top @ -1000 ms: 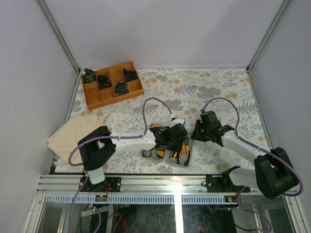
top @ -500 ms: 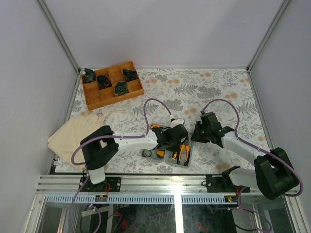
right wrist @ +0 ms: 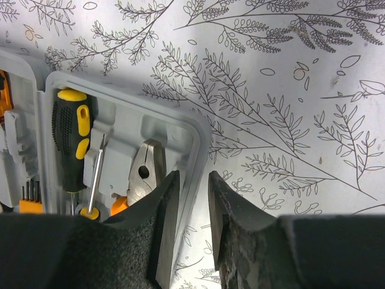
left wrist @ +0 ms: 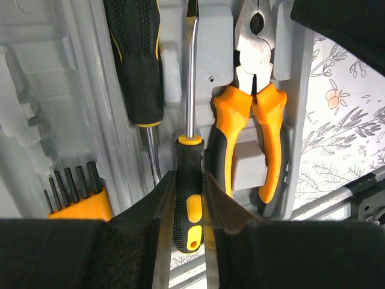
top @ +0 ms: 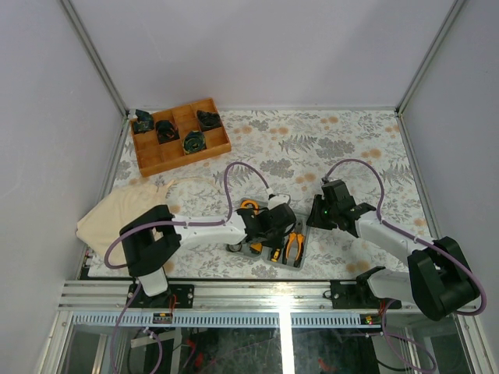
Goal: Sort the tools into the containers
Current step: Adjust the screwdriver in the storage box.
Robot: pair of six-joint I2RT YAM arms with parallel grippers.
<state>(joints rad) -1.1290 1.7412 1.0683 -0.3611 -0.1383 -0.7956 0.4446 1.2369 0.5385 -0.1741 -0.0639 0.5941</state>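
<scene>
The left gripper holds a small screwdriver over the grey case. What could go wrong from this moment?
1. The small screwdriver in the left gripper lies close beside the pliers. If it is set down skewed, it may catch on their handle.
2. The right gripper sits at the rim of the grey case. A push there could shift the case.

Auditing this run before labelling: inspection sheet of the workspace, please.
Surface: floral tablecloth, lying flat.
Job's things: grey case open; pliers, large screwdriver and hex keys seated in it; slim screwdriver held, shaft in a groove.
Clutter: wooden tray with black parts; beige cloth bag.
Grippers: left gripper shut on the slim screwdriver's handle; right gripper straddles the case rim, grip unclear.
Cables: purple cables loop above each arm.
Surroundings: white walls, metal rail at the near edge.
</scene>
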